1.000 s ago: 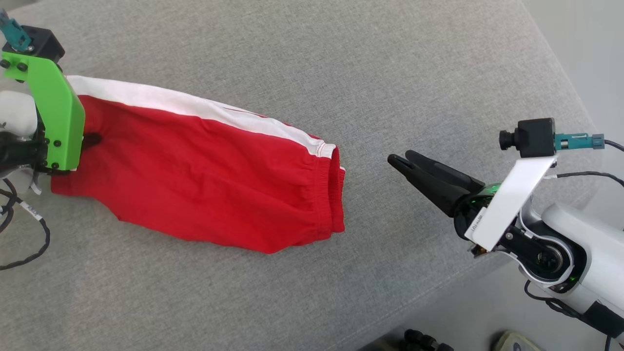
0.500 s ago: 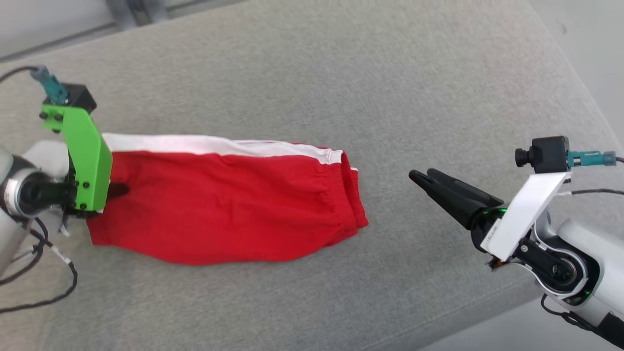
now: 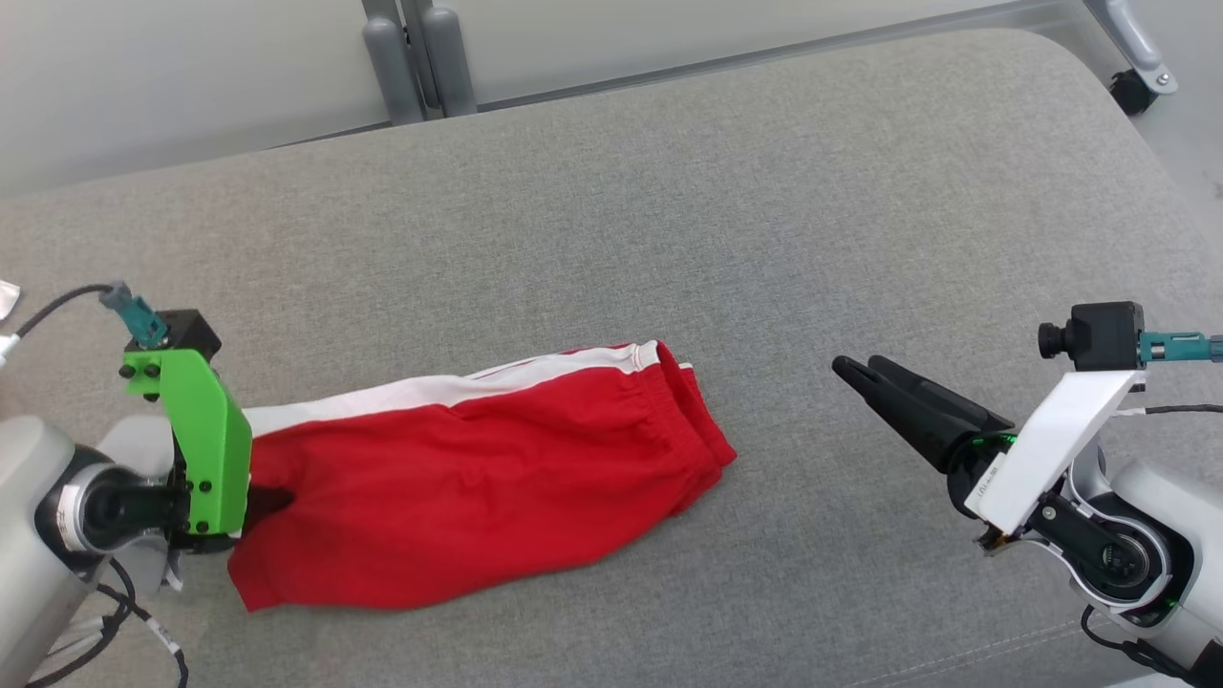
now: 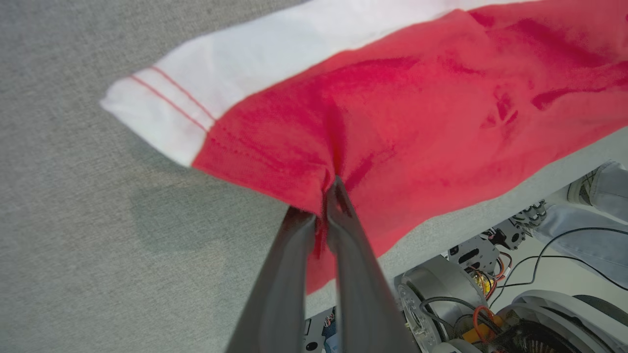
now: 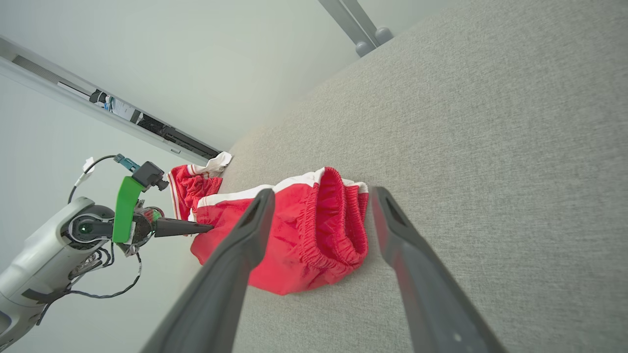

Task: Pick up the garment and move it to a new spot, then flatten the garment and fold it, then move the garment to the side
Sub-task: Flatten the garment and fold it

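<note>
Shorts (image 3: 478, 478) | hem clamped by left gripper (image 4: 329, 186), likely for dragging across cushion (image 3: 669, 191) | right gripper (image 3: 855, 365) held wide, empty, right.

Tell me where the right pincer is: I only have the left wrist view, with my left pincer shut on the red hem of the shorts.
Observer: The right pincer is open over the grey cushion, to the right of the shorts and apart from them.
Operator: Which end of the shorts faces it?
Observer: The elastic waistband, at the opposite end from the hem that the left pincer holds.
Operator: Is that end off the cushion?
Observer: No, in the head view the waistband end lies on the cushion.
</note>
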Tool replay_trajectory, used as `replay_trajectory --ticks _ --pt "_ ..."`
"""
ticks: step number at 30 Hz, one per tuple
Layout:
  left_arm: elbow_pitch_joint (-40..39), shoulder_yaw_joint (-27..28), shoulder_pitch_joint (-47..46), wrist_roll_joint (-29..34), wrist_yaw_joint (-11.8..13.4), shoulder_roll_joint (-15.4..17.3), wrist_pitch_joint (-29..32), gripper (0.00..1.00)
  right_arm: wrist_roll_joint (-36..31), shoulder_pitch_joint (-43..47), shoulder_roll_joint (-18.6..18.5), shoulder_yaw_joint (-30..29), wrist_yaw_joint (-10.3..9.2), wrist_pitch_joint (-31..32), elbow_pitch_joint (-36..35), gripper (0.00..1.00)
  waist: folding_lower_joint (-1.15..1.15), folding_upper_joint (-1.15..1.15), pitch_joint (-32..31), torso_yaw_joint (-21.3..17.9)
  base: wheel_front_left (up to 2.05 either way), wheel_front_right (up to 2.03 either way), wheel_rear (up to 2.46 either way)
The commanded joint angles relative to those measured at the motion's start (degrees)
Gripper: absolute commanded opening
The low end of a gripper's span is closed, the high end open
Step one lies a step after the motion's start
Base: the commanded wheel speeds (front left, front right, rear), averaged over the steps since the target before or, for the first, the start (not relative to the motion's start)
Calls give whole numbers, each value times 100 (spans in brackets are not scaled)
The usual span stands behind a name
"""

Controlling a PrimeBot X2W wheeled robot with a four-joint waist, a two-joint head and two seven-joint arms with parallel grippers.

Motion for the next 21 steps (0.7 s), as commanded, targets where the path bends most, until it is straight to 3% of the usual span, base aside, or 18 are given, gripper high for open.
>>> replay_trajectory --ticks 1,2,3,4,10,14,17,21 --pt "34 -21 202 -48 25 36 -55 10 19 91 1 -14 0 9 -5 100 0 0 -104 91 0 0 0" --pt "58 -30 259 -43 11 22 -116 46 4 87 10 -17 0 13 -3 100 0 0 -109 90 0 0 0" --pt "98 -41 318 -31 -16 1 -172 60 -17 86 15 -23 0 10 5 100 0 0 -112 90 0 0 0" --pt "137 -53 360 16 -53 -9 -262 100 -54 82 15 -26 0 -11 15 100 0 0 -117 90 0 0 0" --pt "312 25 448 186 -250 -56 -750 100 -396 90 -44 -81 0 -323 73 100 0 0 -211 140 0 0 0" --pt "192 201 318 545 -425 35 -1585 100 -807 84 -63 -205 0 -764 363 100 0 0 -336 222 0 0 0" --pt "19 356 454 784 -357 116 -2282 100 -1209 88 20 -409 0 -972 607 100 0 0 -419 279 0 0 0" --pt "-362 582 779 1221 -79 276 -3461 100 -1833 230 339 -1006 0 -1060 921 100 0 0 -499 342 0 0 0"
